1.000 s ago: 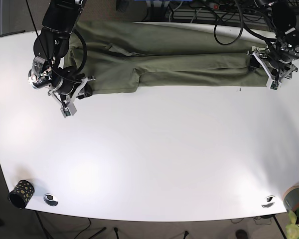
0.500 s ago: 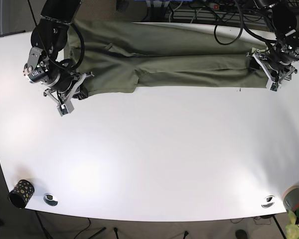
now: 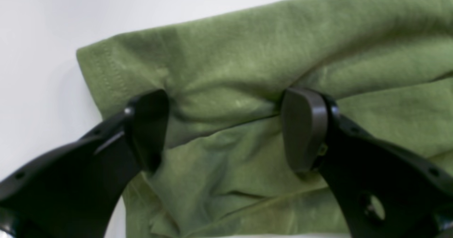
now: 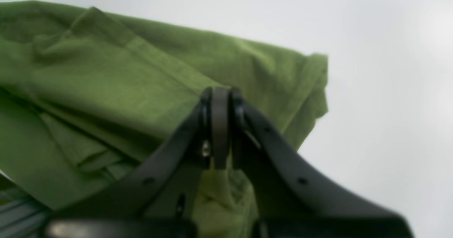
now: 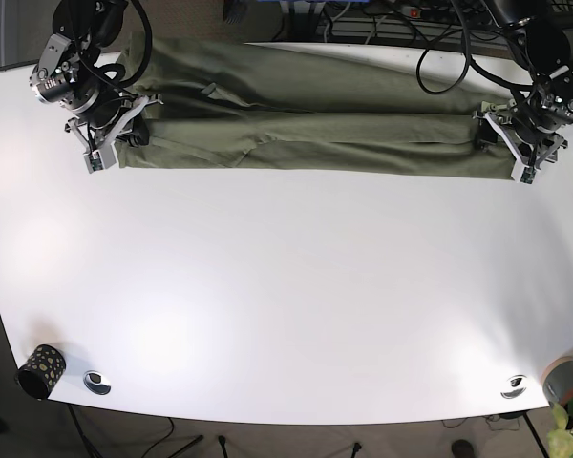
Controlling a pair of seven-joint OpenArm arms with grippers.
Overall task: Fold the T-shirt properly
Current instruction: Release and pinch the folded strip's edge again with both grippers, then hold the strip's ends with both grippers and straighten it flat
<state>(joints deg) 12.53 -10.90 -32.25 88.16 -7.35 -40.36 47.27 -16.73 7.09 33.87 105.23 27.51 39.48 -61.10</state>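
Note:
The olive-green T-shirt (image 5: 315, 129) lies as a long narrow band across the back of the white table (image 5: 286, 286). My right gripper (image 5: 124, 134) is at the shirt's left end. In the right wrist view it (image 4: 219, 132) is shut, with a pinch of green cloth (image 4: 106, 71) between its fingers. My left gripper (image 5: 498, 134) is at the shirt's right end. In the left wrist view it (image 3: 226, 125) is open, its fingertips (image 3: 304, 128) pressed onto a bunched fold of the shirt (image 3: 247, 54) near a hemmed corner.
A dark dotted cup (image 5: 40, 370) stands at the front left corner. Two round metal fittings (image 5: 97, 382) (image 5: 514, 385) sit in the table near the front edge. A potted plant (image 5: 565, 386) is at the front right. Cables (image 5: 382, 24) hang behind the table.
My right gripper has moved back and to the left with the shirt's left end, pulling the cloth into a straighter, narrower band. My left gripper has hardly moved.

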